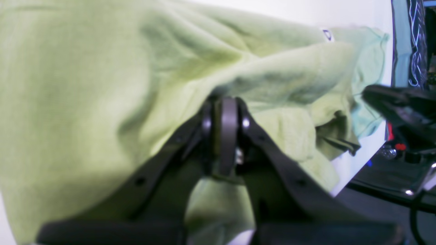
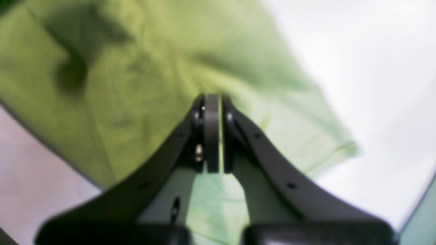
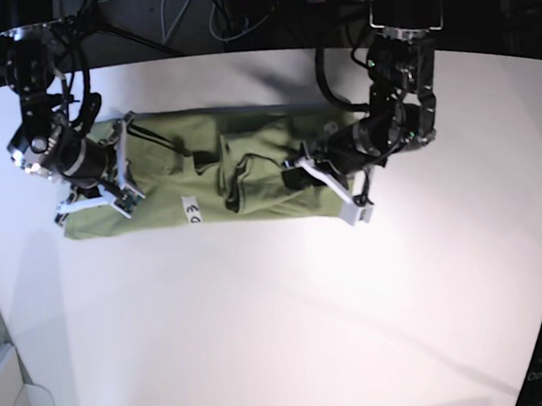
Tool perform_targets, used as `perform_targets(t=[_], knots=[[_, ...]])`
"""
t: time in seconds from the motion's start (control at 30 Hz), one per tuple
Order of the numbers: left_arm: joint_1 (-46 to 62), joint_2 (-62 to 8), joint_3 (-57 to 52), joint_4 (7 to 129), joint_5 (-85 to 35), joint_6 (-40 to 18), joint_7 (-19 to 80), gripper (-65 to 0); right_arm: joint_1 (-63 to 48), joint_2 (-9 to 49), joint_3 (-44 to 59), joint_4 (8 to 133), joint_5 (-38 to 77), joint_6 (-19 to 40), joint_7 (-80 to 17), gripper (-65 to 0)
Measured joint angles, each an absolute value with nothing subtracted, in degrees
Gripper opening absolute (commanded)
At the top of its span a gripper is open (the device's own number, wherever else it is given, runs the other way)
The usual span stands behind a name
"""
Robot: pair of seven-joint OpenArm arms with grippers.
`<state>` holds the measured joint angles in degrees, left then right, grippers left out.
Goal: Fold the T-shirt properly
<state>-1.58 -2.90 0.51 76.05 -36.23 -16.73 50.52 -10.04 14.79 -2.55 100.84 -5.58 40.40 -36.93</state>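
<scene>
The olive-green T-shirt (image 3: 246, 147) lies as a long wrinkled band across the far half of the white table, its small white label (image 3: 192, 209) near the front edge. My left gripper (image 3: 315, 174) is shut on the cloth at the band's right end. Its wrist view shows the pads pinching a bunched fold (image 1: 224, 102), with the T-shirt (image 1: 85, 85) and label (image 1: 327, 34) stretching beyond. At the band's left end my right gripper (image 3: 124, 168) is shut empty above the cloth. There the T-shirt (image 2: 136, 68) lies below the closed gripper (image 2: 213, 100).
The white table (image 3: 285, 337) spreads wide in front of the shirt. Cables and dark gear (image 3: 231, 4) lie beyond its far edge. A blurred black robot part (image 1: 398, 102) shows past the table edge (image 1: 354, 170) in the left wrist view.
</scene>
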Motion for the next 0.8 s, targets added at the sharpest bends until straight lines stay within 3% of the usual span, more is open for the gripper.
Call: perform_targets(t=[0.37,0.5,0.57,0.73,0.8], knots=[[-0.4,-6.5,0.1,76.1,-37.8,-17.6,49.6,-62.3,-9.6,15.3,-2.0,107.7,-5.5,40.3,-43.1,-64.0],[0.0,-6.9,0.1,76.6,-37.8,-17.6,49.1,-62.3,-9.4,12.0,0.4,107.7,-5.4,40.3,-43.0,-63.7],[0.0,-7.4,0.1,76.6,-38.0,-17.8,49.4,-62.3,-9.2,10.3,3.3,107.3,-5.4,40.4,-42.9,-57.6],[0.1,-7.6,-0.6,76.7,-38.0,-17.8,49.6,-62.3,-6.1,9.4,7.2,101.8,-5.6,40.0,-44.7,-29.6],[0.1,-7.4,-1.7,76.6,-37.9,-17.8,49.7,-62.3,-6.5,9.3,7.4,101.0,-5.7,40.1,-44.7,-21.6]])
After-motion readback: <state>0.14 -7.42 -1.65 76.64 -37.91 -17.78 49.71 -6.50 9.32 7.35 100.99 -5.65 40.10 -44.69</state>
